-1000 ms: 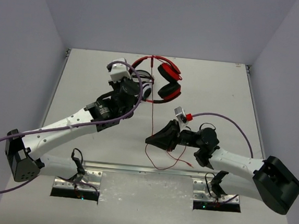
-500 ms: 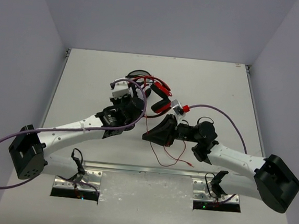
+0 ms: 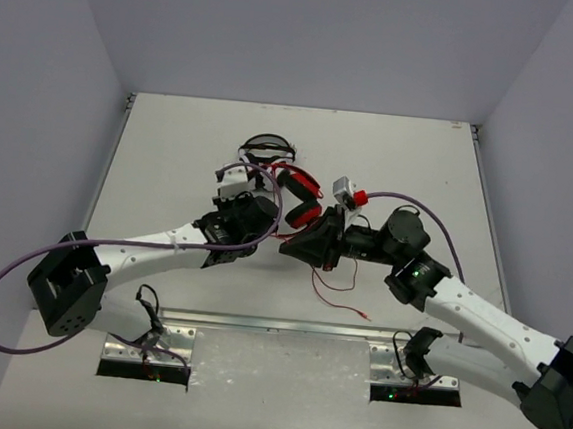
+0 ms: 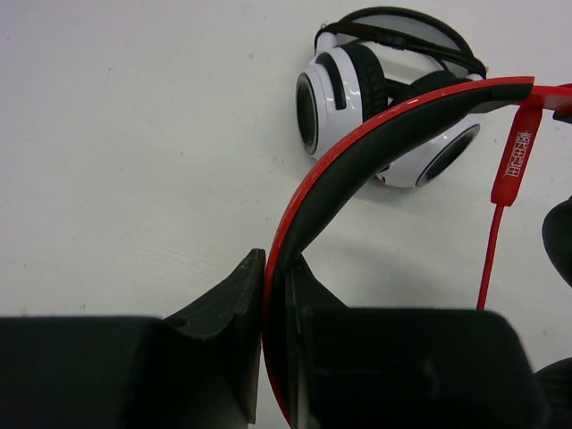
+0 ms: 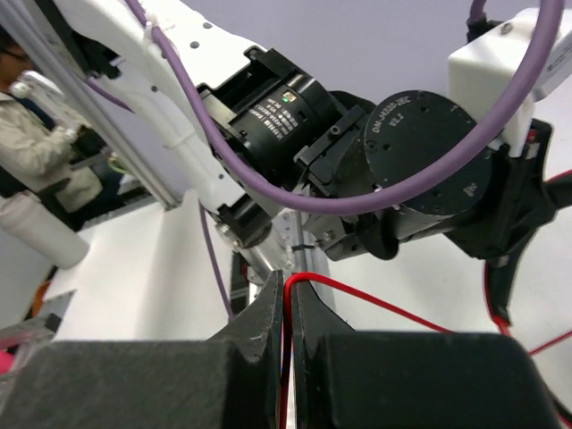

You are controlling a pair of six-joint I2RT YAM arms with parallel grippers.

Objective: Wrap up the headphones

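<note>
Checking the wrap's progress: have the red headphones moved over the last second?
Yes. The headphones, clamped in the left gripper, have come nearer the arm bases, away from the table's far edge.

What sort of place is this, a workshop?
Probably a robotics lab test cell: a left arm and right arm bolted to a white table, plain walls boxing it in, red headphones as props.

The right hand (image 5: 286, 286) pinches the thin red cable (image 5: 375, 303), the left arm (image 5: 277, 116) close ahead.
</note>
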